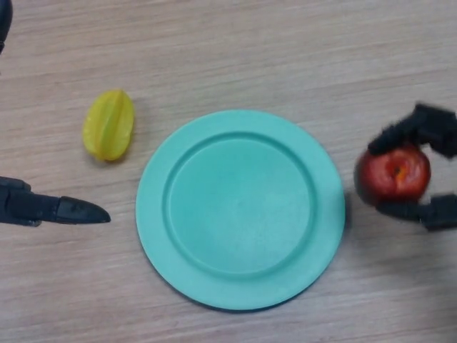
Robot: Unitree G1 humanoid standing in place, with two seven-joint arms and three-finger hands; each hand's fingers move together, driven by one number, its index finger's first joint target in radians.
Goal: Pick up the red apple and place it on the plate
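head view | right hand (428,171) pinches red apple (393,174) beside plate (153,214) | left hand (50,209) fingers straight, idle | risk: round apple slips from thin pinch, rolls off

One red apple (393,174). One yellow star fruit (108,124). One teal plate (240,209). One wooden table (243,50). Two black hands: left hand (50,209) at left edge, right hand (427,168) at right edge.
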